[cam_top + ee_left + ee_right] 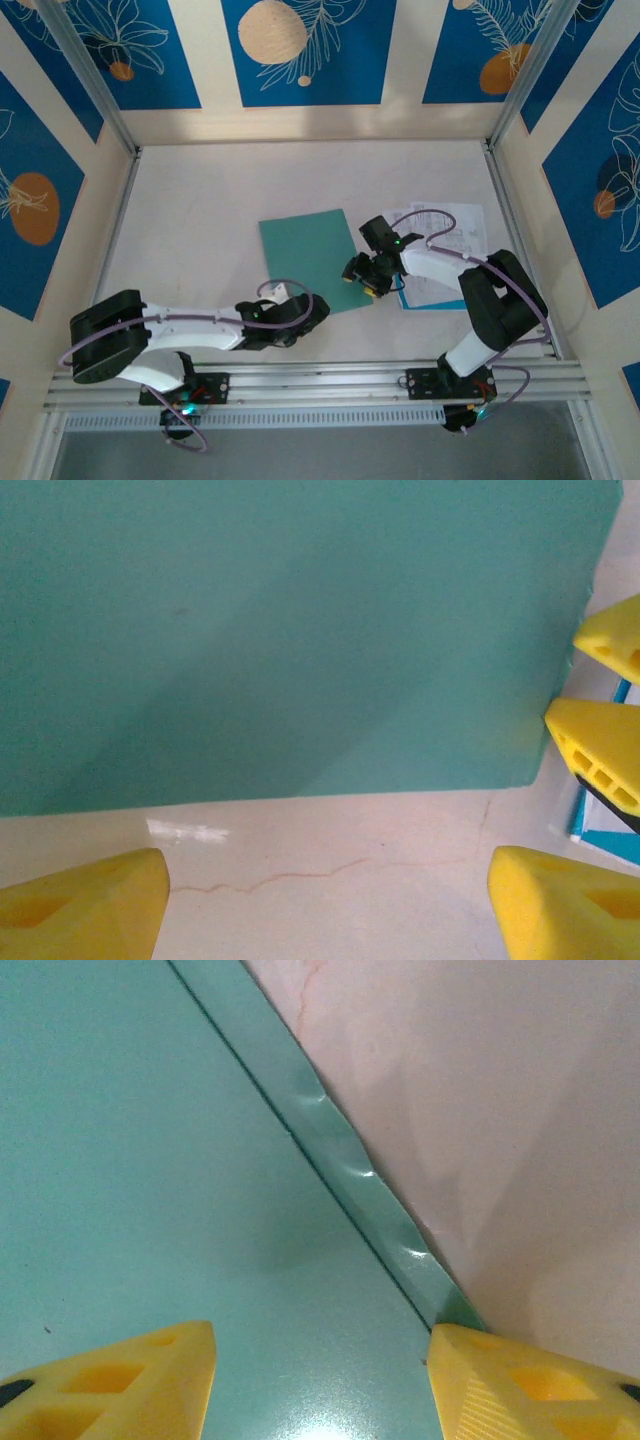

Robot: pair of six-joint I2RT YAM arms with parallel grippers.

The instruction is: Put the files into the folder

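Left hand (325,875): fingers spread wide with nothing between them, over bare surface (330,830). The teal folder (280,630) lies flat and closed just ahead of it.

Right hand (320,1350): fingers partly apart and empty, straddling the folder's rippled long edge. One finger is over the cover, the other at the edge strip.

Files (448,222): on the surface just behind the right hand, partly under its arm.

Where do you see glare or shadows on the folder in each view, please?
Right wrist view: a bright glare patch on the folder near the frame's bottom edge, plus small glints along its rippled edge; left wrist view: a broad diagonal shadow darkens the folder, no glare; top external view: evenly lit, folder matte.
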